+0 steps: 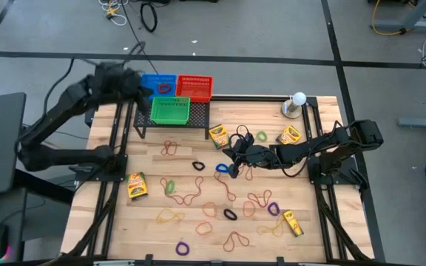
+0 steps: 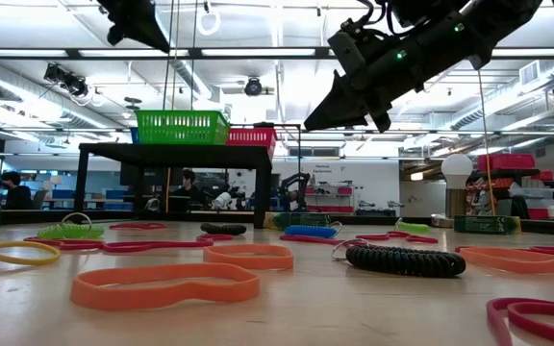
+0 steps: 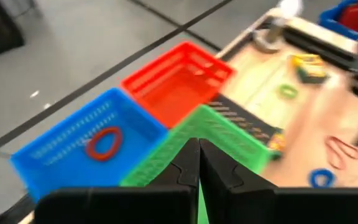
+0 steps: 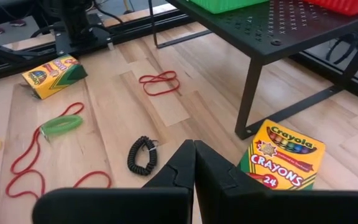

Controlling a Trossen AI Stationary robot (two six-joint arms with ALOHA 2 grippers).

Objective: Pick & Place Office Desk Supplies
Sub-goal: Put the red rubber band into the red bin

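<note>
Hovering clenched, empty: left tool (image 3: 199, 163) above baskets; right tool (image 4: 193, 163) just beside crayon box (image 4: 279, 155)

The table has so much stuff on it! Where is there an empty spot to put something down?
The wooden table is barest along its left edge, below the crayon box, and near the right edge above another crayon box. The middle is crowded with rubber bands, right where the right gripper hovers.

Overhead, table-level and two wrist views, all sharing the green basket (image 1: 170, 110).
</note>
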